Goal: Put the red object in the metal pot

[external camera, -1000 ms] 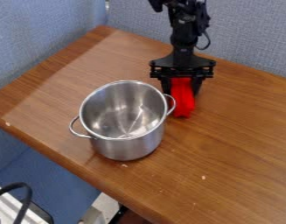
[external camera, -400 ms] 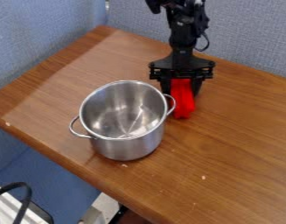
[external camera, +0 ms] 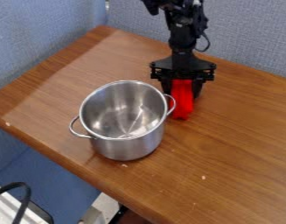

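The red object (external camera: 184, 97) is a bright red block lying on the wooden table (external camera: 63, 83), just right of the metal pot (external camera: 124, 118). My black gripper (external camera: 184, 86) points straight down over the block's far end, its fingers shut against the block's sides. The shiny pot stands upright and shows nothing inside, one loop handle at its left and one touching the block's side at right. The lower half of the block shows below the fingers.
A blue fabric wall (external camera: 45, 26) backs the table on the left and behind. The table's front edge runs diagonally below the pot, with black cables (external camera: 10, 197) on the floor at lower left.
The arm above has shifted slightly left and the wrist has rolled a little. The gripper and red block stay in the same spot.
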Robot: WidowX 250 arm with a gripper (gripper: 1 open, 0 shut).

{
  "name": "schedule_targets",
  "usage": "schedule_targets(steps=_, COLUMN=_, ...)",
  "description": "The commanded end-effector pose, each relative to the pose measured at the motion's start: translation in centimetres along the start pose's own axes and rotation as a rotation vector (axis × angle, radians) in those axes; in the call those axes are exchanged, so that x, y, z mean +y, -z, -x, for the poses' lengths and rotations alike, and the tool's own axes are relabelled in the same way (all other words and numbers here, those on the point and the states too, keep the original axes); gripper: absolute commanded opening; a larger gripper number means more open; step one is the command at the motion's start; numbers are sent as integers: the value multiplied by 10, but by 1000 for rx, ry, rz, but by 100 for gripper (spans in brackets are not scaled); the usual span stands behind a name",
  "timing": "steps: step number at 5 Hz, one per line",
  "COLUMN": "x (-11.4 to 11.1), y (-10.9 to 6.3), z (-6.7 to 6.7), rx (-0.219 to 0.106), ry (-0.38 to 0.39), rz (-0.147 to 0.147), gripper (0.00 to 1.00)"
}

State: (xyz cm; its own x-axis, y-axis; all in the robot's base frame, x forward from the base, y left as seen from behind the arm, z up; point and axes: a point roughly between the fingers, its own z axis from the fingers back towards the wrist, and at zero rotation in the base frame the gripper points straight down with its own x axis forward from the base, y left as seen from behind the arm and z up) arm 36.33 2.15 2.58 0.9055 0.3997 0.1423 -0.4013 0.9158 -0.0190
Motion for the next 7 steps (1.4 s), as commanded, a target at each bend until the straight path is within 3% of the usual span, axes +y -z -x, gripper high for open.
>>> schedule_targets(steps=1, x=5, y=-20, z=-6, rx=-44, ry=42, rz=28, gripper=0)
schedule_targets(steps=2, x=5, y=-22, z=-2, rx=-38, ry=95, rz=45, gripper=0)
schedule_targets(steps=5, x=24, y=-22, z=13, rx=-18, ry=126, rz=79, gripper=0)
schedule_targets(steps=7, x=21, y=-23, z=24, rx=4, ry=255, rz=135, gripper=0)
